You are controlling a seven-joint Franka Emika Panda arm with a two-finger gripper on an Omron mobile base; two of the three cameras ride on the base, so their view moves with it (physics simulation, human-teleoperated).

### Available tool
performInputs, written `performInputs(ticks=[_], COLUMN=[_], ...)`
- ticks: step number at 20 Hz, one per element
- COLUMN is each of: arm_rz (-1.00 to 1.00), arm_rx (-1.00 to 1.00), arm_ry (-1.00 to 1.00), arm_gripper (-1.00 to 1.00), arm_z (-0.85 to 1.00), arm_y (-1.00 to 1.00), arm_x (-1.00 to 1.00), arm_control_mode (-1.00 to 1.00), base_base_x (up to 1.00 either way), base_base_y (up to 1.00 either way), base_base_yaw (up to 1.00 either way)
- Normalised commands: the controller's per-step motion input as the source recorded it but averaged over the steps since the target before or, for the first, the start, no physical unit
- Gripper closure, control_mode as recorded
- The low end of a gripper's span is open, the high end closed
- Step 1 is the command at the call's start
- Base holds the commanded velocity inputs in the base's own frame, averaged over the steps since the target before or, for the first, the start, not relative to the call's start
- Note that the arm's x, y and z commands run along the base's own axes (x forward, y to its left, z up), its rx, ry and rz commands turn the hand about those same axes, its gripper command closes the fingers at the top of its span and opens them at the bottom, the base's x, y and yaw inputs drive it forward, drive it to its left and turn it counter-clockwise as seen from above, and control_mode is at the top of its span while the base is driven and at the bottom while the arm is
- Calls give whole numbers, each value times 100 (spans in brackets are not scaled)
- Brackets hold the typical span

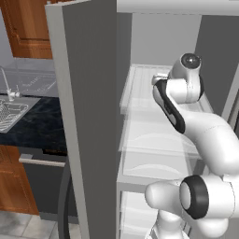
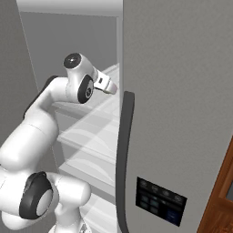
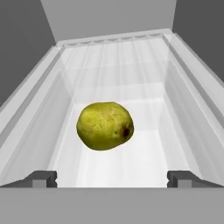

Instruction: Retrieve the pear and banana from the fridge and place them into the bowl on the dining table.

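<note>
The pear [image 3: 105,126], yellow-green with a dark spot, lies on a clear glass shelf [image 3: 131,87] inside the open fridge [image 1: 88,116]. My gripper [image 3: 112,179] hangs just short of it, open, with one dark fingertip [image 3: 41,178] on each side of the view and nothing between them. The pear sits centred ahead of the gap, apart from both fingertips. From the base views my arm [image 1: 186,84] reaches into the upper shelf level, and the hand [image 2: 105,84] is inside the fridge beside the door [image 2: 182,113] edge. The banana, the bowl and the dining table are out of view.
White side walls [image 3: 188,74] of the shelf bay close in on both sides of the pear. The fridge's grey doors stand to either side of the arm, one with a long dark handle [image 2: 123,154] and control panel [image 2: 159,200]. A sink [image 1: 11,112] and brown cupboards [image 1: 28,28] are at left.
</note>
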Motion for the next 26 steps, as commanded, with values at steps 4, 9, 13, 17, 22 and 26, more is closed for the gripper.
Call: performInputs(ticks=[4,9,13,17,22,26], arm_rz=[0,0,0,0,0,0], arm_rx=[0,0,0,0,0,0], arm_ry=[0,0,0,0,0,0], arm_gripper=[-100,-100,-100,-100,-100,-100], arm_z=[-16,-13,-11,-9,-8,-6], arm_y=[0,0,0,0,0,0], arm_x=[23,26,29,32,33,31], arm_control_mode=[-100,-100,-100,-100,-100,-100], base_base_x=[0,0,0,0,0,0], base_base_y=[0,0,0,0,0,0], base_base_yaw=[0,0,0,0,0,0])
